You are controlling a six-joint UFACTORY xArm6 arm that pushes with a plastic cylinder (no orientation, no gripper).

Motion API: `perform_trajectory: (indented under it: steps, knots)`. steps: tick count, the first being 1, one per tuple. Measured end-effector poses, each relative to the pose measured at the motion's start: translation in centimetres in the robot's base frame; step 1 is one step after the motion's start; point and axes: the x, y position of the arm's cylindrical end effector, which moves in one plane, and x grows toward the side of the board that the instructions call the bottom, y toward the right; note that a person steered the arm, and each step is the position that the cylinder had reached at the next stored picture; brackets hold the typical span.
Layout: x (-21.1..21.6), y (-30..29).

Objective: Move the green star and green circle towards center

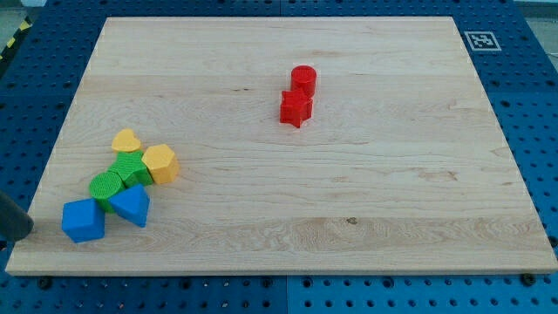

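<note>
The green star (132, 169) and the green circle (106, 186) lie touching each other in a tight cluster near the board's lower left corner. A yellow heart (127, 140) sits just above the star and a yellow hexagon (160, 163) against its right side. A blue triangle (132, 205) and a blue cube (83, 220) sit just below the green circle. My tip (25, 229) shows as a dark rod end at the view's far left, left of the blue cube and apart from it.
A red circle (303, 79) and a red star (296, 108) touch each other above the board's middle. The wooden board (349, 192) lies on a blue perforated table. A marker tag (481, 39) sits past the board's top right corner.
</note>
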Motion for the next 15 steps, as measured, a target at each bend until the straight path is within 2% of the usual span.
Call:
perform_trajectory:
  steps: [1, 8, 11, 13, 15]
  knots:
    - [0.0, 0.2]
    - [-0.5, 13.5]
    - [-4.2, 15.9]
    - [-6.8, 22.9]
    - [-12.8, 31.8]
